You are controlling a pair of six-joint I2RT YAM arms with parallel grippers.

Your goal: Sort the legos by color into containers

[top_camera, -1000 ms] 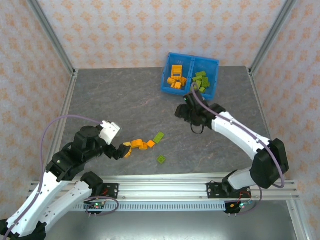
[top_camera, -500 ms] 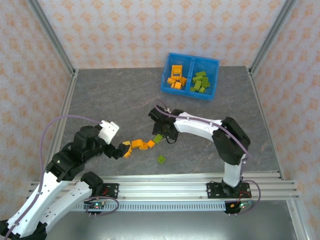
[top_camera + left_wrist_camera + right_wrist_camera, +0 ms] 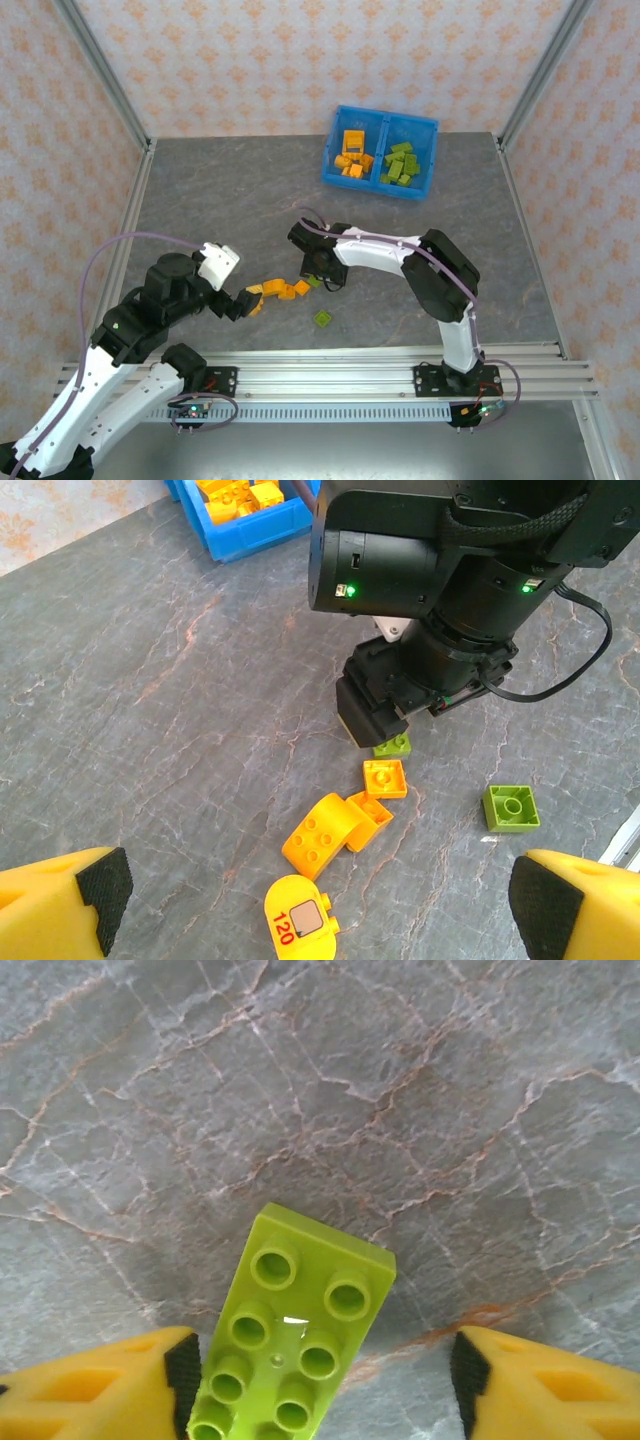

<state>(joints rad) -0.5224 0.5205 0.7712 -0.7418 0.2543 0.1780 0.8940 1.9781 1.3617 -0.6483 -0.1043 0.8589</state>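
Note:
In the right wrist view a lime green studded plate [image 3: 295, 1335] lies flat on the table between the fingers of my open right gripper [image 3: 318, 1378], its left edge close to the left pad [image 3: 182, 1370]. From above, the right gripper [image 3: 318, 274] is down over that plate. My left gripper [image 3: 238, 300] is open and holds nothing; just ahead of it lie an orange "120" piece [image 3: 300, 920], an orange curved brick [image 3: 322, 835] and an orange square [image 3: 385, 778]. A green square brick [image 3: 511, 807] lies apart from them. The blue bin [image 3: 372, 188] holds orange legos [image 3: 352, 152] in its left compartment and green legos [image 3: 402, 163] in its right.
The right arm's black wrist [image 3: 440, 600] hangs over the row of loose bricks, close to the left gripper. Metal frame posts and patterned walls enclose the grey marbled table [image 3: 220, 200]. The bin stands at the back right.
The right gripper has swung from beside the bin to the near left and come down over the green plate. The left arm has stayed almost still.

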